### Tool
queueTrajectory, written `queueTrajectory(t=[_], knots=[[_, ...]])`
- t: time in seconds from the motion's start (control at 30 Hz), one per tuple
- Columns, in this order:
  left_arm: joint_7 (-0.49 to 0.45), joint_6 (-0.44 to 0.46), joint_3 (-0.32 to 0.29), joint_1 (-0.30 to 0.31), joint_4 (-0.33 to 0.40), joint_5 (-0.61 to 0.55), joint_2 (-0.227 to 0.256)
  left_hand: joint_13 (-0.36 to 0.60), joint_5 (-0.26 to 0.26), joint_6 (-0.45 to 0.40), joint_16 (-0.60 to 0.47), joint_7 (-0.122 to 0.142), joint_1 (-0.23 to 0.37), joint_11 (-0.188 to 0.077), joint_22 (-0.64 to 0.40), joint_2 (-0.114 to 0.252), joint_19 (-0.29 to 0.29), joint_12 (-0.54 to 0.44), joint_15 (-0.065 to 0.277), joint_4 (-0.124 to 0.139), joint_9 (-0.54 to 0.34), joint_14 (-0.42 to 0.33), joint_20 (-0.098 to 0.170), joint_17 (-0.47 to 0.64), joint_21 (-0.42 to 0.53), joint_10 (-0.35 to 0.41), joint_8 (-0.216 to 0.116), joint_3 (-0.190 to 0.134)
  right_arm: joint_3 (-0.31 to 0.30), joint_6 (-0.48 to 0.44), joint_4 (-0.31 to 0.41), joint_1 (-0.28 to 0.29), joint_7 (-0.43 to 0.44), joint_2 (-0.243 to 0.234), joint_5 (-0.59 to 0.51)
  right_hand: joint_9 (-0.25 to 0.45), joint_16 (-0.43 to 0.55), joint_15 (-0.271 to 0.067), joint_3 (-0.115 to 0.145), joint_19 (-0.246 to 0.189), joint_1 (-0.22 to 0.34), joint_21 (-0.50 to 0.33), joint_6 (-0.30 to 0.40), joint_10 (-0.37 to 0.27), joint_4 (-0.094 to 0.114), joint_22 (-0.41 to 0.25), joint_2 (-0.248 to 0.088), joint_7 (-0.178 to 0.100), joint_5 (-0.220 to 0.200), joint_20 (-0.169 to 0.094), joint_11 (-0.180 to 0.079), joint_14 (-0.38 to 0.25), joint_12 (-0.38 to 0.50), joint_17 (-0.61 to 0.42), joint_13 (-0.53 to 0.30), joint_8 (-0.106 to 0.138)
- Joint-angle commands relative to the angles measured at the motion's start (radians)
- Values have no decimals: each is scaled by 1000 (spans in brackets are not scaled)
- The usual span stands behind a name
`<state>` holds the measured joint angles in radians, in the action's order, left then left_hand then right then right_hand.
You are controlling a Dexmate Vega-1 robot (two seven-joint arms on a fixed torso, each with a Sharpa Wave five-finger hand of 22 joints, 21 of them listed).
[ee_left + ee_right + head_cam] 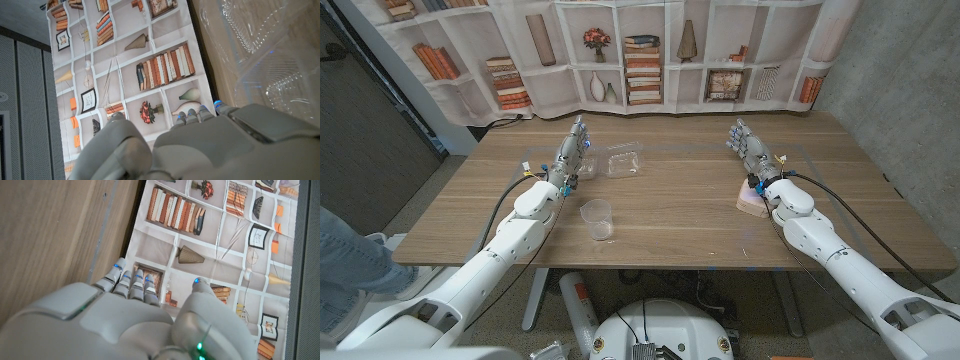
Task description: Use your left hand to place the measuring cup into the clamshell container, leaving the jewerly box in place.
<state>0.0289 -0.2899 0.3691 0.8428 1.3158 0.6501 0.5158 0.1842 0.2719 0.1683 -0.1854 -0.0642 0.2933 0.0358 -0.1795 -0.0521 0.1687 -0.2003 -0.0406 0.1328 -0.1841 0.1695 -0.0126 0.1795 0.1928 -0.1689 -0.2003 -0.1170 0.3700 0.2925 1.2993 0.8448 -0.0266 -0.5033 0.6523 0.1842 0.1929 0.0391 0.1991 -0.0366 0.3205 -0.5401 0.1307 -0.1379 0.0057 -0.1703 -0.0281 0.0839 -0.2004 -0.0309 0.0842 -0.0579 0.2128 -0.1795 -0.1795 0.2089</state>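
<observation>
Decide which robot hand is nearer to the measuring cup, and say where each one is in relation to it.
Left. The left robot hand is just beyond the measuring cup, slightly to its left. The right robot hand is far across the table on the cup's right.

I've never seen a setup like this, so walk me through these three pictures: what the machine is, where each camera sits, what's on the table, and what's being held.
It is a two-armed robot standing at a wooden table. The wide picture looks down from its head; the other two come from cameras on each wrist, looking along the back of that hand toward a bookshelf-print curtain.

The left hand and the right hand hold nothing, fingers apart. On the table are a clear measuring cup, an open clear clamshell container beside the left hand, and a pinkish jewelry box under the right wrist.
</observation>
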Motion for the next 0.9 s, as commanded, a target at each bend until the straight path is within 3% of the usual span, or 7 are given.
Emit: queueTrajectory(t=[0.03, 0.53, 0.9], knots=[[-10, 3, -3, 7, 26, -4, 5, 2, 7, 116, -3, -5, 11, 0, -5, 5, 154, -7, -2, 3, -1, 159, 14, 3, 5, -115, -5, -1, -7, 2, 24, 16, 15, -5, 2, 4, 6, 2, 8, -2, 7, -3, 12, -11, -2, -1, 0, -1, -4, -15, 1, -10, 4, -3, -4, 5], [-3, 26, -1, 13, 46, 1, 19, 2, 9, 113, -3, -8, 16, 2, -5, 11, 154, -6, -3, 0, -1, 158, 18, 3, 6, -114, -4, -1, -16, -4, 48, 43, 28, -14, 11, 4, 4, -1, 8, -5, 8, 4, 15, -11, -5, -2, -2, 0, -1, -14, 0, -10, 3, -3, -4, 3], [-18, 30, -20, 51, 105, 5, 49, 2, 10, 106, -4, -10, 19, 4, -5, 16, 152, -8, -4, -3, -1, 153, 19, 2, 7, -109, -5, -2, -23, 5, 60, 51, 32, -23, 7, 4, 3, 0, 7, -6, 8, 9, 16, -10, -6, -2, -2, -1, 1, -14, -3, -10, 2, -3, -4, 0]])
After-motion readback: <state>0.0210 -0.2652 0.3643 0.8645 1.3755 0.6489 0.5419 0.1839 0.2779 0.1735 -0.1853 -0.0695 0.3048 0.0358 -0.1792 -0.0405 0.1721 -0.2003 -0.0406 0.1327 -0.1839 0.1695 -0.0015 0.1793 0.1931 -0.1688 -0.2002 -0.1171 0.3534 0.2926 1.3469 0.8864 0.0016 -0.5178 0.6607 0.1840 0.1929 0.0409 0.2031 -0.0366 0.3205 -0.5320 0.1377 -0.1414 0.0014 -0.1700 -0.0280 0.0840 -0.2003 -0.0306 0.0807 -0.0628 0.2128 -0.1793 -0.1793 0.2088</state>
